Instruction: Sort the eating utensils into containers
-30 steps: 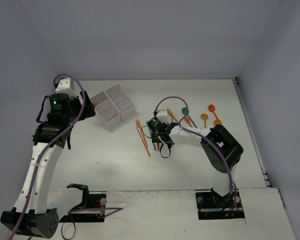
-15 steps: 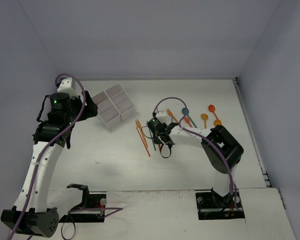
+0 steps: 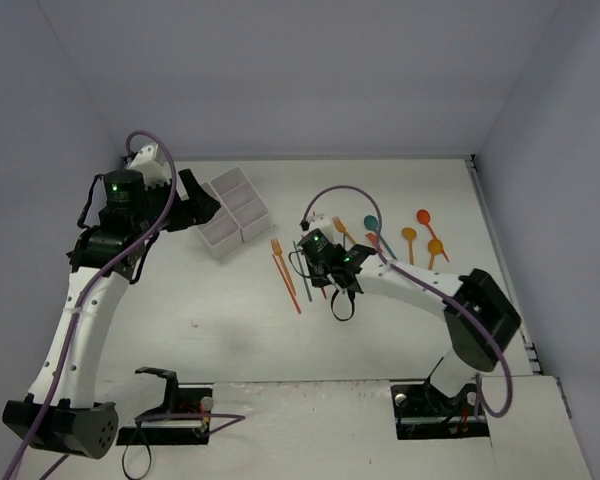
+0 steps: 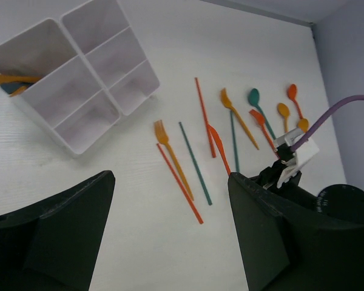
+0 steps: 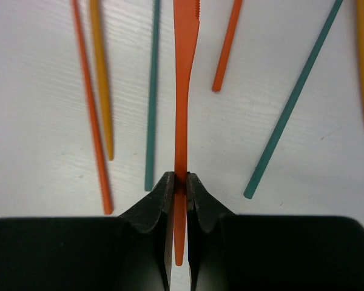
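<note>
The right claw point(image 5: 179, 185) is pinched tight on the thin handle of an orange knife point(image 5: 183, 91). The handle's end sticks out a little behind the jaws, and the serrated blade points away from the wrist. The knife is lifted off the bench point(image 3: 400, 190). Either side of it lie loose handles: 1 red point(image 5: 88, 103), 1 yellow-orange point(image 5: 101, 79) and 1 teal point(image 5: 151, 91) to one side, and a short red one point(image 5: 227, 45) and a slanted teal one point(image 5: 291, 103) to the other.

The left claw point(image 4: 170, 182) stands wide with nothing between its fingers point(image 4: 60, 230). In the top view it sits just beside the left end of the white tray point(image 3: 235, 212). The tray has 6 square compartments in a 2 by 3 grid. 1 end compartment holds an orange utensil point(image 4: 9, 79) with something darker under it, and the other 5 show only white floor.

Further right on the bench lie a teal spoon point(image 4: 253, 97) and 3 orange spoons point(image 4: 283, 110), well apart from the tray.
</note>
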`<state>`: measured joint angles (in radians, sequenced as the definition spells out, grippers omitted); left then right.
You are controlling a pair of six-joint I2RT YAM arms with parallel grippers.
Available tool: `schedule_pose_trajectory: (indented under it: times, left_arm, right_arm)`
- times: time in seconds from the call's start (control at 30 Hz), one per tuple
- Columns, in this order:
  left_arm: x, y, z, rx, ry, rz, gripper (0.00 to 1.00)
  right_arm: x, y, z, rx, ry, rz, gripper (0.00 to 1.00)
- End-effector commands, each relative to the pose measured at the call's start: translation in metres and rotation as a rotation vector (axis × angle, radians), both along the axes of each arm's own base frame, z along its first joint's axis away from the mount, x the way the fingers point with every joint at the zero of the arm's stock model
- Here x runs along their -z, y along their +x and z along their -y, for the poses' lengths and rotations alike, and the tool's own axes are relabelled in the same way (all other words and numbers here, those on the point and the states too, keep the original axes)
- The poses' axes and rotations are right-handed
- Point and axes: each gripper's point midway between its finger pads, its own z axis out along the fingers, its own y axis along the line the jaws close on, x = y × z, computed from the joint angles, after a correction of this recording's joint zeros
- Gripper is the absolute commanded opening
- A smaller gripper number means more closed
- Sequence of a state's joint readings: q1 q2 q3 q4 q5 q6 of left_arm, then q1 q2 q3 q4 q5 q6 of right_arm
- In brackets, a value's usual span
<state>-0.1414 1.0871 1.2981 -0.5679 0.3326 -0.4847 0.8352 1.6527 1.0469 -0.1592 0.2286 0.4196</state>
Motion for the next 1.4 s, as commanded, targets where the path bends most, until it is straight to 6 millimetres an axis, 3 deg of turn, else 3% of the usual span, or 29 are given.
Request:
schedule_pose_trajectory:
  times: [0.0,0.2,0.37,0.8,1.03,1.13,1.3,1.37]
  left_arm:
    - [-0.051,0.002,0.043,0.160,-0.139,0.120,0.73]
    - [-0.055,-0.001,0.097,0.300,-0.169,0.119,0.73]
    - [-0.053,0.007,0.122,0.327,-0.205,0.108,0.73]
    - [-0.040,0.021,0.172,0.370,-0.270,0.026,0.69]
    - [-0.034,0.023,0.190,0.396,-0.292,0.000,0.54]
    - [-0.032,0.023,0.192,0.398,-0.300,-0.010,0.39]
    - [-0.034,0.023,0.194,0.400,-0.316,-0.004,0.03]
    - [-0.035,0.023,0.194,0.396,-0.322,0.001,0.00]
  right_arm:
    - [-0.090,0.005,-0.009,-0.109,0.119,0.219,0.00]
    - [-0.149,-0.009,-0.021,-0.234,0.254,0.343,0.00]
    - [-0.184,-0.019,-0.028,-0.291,0.339,0.407,0.00]
    - [-0.201,-0.026,-0.031,-0.323,0.383,0.437,0.00]
    - [-0.204,-0.027,-0.033,-0.326,0.395,0.441,0.00]
    - [-0.209,-0.025,-0.035,-0.325,0.412,0.458,0.00]
    - [-0.205,-0.024,-0.037,-0.325,0.410,0.454,0.00]
    - [-0.204,-0.023,-0.037,-0.320,0.409,0.454,0.01]
